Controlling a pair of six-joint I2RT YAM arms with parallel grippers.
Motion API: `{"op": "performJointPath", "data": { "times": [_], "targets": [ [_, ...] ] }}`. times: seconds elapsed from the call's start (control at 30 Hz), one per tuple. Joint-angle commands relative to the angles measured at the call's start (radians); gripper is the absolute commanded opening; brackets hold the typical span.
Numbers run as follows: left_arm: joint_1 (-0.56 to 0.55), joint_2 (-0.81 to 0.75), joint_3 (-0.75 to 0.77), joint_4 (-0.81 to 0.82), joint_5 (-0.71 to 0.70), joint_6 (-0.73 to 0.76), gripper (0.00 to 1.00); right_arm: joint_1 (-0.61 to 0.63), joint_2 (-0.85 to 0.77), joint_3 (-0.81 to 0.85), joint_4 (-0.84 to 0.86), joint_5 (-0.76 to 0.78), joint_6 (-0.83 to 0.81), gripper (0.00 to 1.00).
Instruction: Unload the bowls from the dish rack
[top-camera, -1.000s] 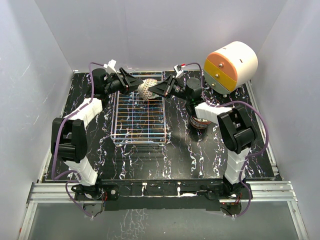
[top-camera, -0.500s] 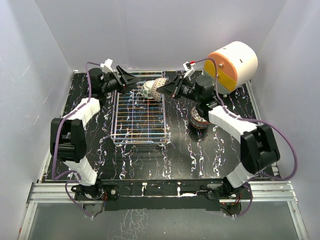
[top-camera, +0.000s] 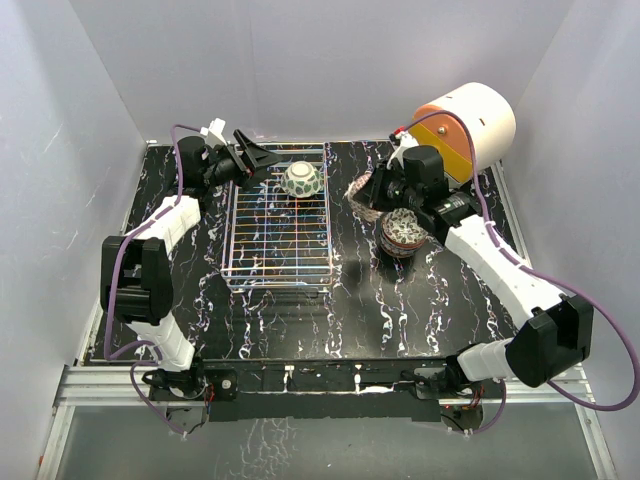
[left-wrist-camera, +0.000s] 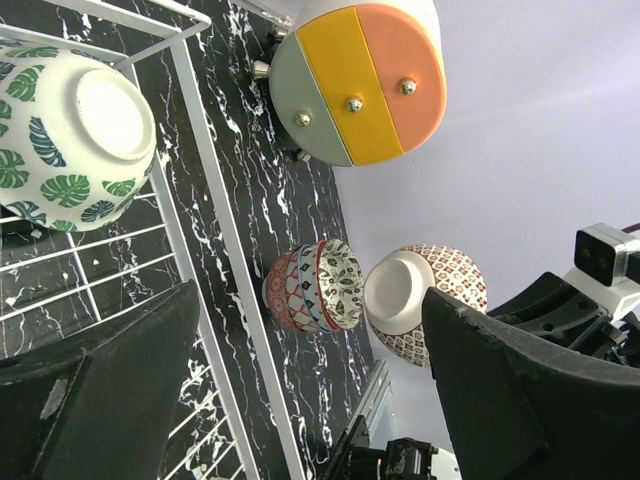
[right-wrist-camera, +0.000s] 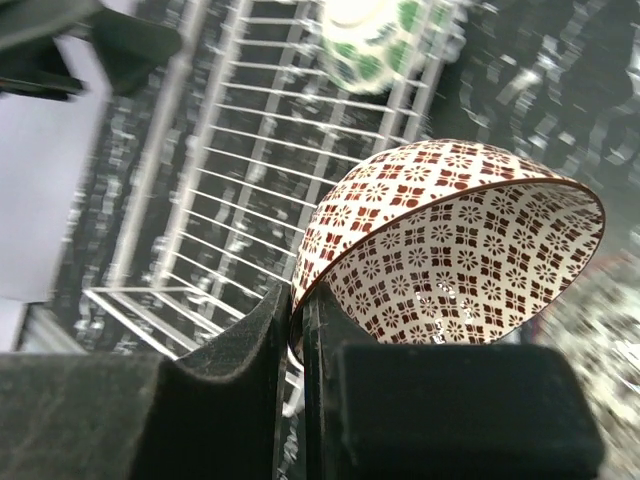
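Clamping the rim of a red-patterned bowl (right-wrist-camera: 450, 260), the right gripper (right-wrist-camera: 297, 300) hangs just left of the stack (top-camera: 402, 235) at centre right. The left gripper (top-camera: 262, 160), jaws spread wide, is nearer the leaf-patterned bowl (top-camera: 301, 179), which lies upside down just to its right at the upper end of the rack (top-camera: 280, 285).

The bowls (left-wrist-camera: 70, 140) are glossy glazed ceramic, the dish rack (top-camera: 280, 240) shiny metal wire, the marbled table (top-camera: 400, 310) smooth.

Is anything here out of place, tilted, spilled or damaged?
Nothing is spilled or broken. The leaf-patterned bowl in the dish rack lies upside down, foot ring up. The right hand pinches the red-patterned bowl by its rim, tilted, beside the rack.
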Motion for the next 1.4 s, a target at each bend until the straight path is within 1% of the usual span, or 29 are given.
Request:
{"op": "performJointPath", "data": {
  "times": [0.0, 0.2, 0.4, 0.57, 0.67, 0.97, 1.13, 1.37],
  "targets": [
    [-0.001, -0.004, 0.018, -0.019, -0.008, 0.036, 0.91, -0.007, -0.018, 0.147, -0.293, 0.204, -0.128, 0.08],
    [-0.002, -0.001, 0.026, -0.044, -0.017, 0.059, 0.91, -0.007, 0.007, 0.192, -0.481, 0.394, -0.184, 0.08],
    [-0.001, 0.004, 0.029, -0.068, -0.023, 0.083, 0.91, -0.007, 0.081, 0.229, -0.58, 0.487, -0.212, 0.08],
    [-0.001, 0.006, 0.032, -0.072, -0.021, 0.085, 0.91, -0.008, 0.126, 0.222, -0.6, 0.565, -0.226, 0.07],
    [-0.001, 0.009, 0.032, -0.074, -0.02, 0.087, 0.91, -0.008, 0.154, 0.226, -0.593, 0.589, -0.239, 0.08],
    [0.001, 0.011, 0.037, -0.082, -0.017, 0.092, 0.91, -0.006, 0.239, 0.288, -0.589, 0.599, -0.272, 0.08],
    [0.006, 0.019, 0.038, -0.082, -0.013, 0.091, 0.91, 0.003, 0.265, 0.349, -0.611, 0.628, -0.284, 0.07],
    [0.015, 0.024, 0.035, -0.073, -0.006, 0.081, 0.91, 0.023, 0.319, 0.395, -0.635, 0.622, -0.305, 0.08]
  ]
}}
